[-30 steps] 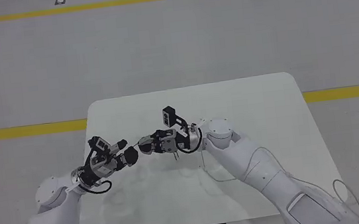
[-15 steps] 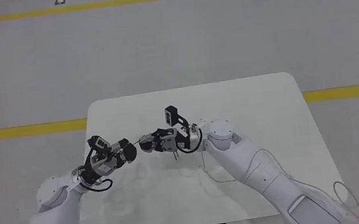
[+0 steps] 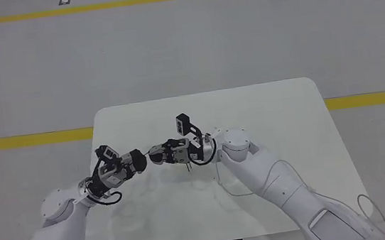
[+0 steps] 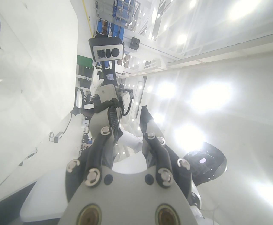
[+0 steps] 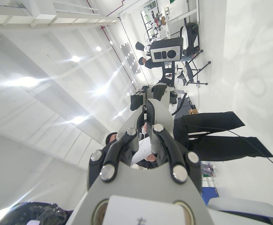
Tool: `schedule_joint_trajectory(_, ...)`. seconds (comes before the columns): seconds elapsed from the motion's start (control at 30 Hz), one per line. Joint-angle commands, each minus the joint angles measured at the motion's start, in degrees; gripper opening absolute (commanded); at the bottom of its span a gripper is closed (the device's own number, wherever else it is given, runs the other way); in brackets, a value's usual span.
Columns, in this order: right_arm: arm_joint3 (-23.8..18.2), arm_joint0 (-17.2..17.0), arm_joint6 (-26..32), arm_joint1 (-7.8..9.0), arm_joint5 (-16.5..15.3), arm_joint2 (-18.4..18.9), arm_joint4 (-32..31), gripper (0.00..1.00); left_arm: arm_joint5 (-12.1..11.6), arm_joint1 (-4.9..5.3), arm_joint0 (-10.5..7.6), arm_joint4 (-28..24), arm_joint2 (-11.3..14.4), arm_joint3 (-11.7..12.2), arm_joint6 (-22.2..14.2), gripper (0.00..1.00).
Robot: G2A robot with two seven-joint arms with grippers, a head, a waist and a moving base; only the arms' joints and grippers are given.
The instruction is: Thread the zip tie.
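The left tool (image 3: pixel 137 162), fingers spread, has edged closer to the right tool (image 3: pixel 156 155), whose fingers pinch what looks like the zip tie (image 4: pixel 118 125), a thin strand reaching from it above the desk (image 3: pixel 270 111), so alignment tightens but threading seems unfinished
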Motion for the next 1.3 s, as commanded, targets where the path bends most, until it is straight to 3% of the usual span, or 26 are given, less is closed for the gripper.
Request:
schedule_joint_trajectory(0.0, 0.04, 0.02, 0.01, -0.03, 0.06, -0.06, 0.03, 0.00, -0.03, 0.05, -0.03, 0.02, 0.22, 0.00, 0.08, 0.20)
schedule_joint_trajectory(0.43, 0.99, 0.50, 0.91, -0.29, 0.01, -0.62, 0.24, 0.00, -0.25, 0.33, -0.61, -0.36, 1.16, 0.85, 0.80, 0.15)
schedule_joint_trajectory(0.57, 1.49, 0.75, 1.08, -0.41, -0.04, -0.78, 0.43, 0.00, -0.31, 0.41, -0.88, -0.42, 1.53, 1.29, 0.75, 0.00)
schedule_joint_trajectory(0.83, 2.46, 1.29, 1.23, -0.58, -0.20, -0.77, 0.69, 0.00, -0.59, 0.60, -1.63, -0.22, 2.18, 2.08, 0.91, 0.00)
schedule_joint_trajectory(0.87, 2.61, 1.35, 1.15, -0.58, -0.19, -0.69, 0.75, 0.19, -0.65, 0.62, -1.73, -0.19, 2.23, 2.20, 0.94, 0.00)
schedule_joint_trajectory(0.9, 2.76, 1.39, 0.94, -0.58, -0.20, -0.55, 0.88, 0.78, -0.76, 0.65, -1.87, -0.12, 2.25, 2.36, 0.99, 0.00)
schedule_joint_trajectory(0.93, 2.85, 1.41, 0.73, -0.57, -0.28, -0.32, 1.08, 1.00, -1.04, 0.69, -2.02, 0.15, 2.26, 2.52, 1.06, 0.00)
schedule_joint_trajectory(1.27, 4.00, 1.26, 1.10, 1.01, -1.68, 3.95, -1.22, 1.00, -3.87, 1.17, -3.05, 0.32, 1.28, 4.40, -0.89, 0.00)
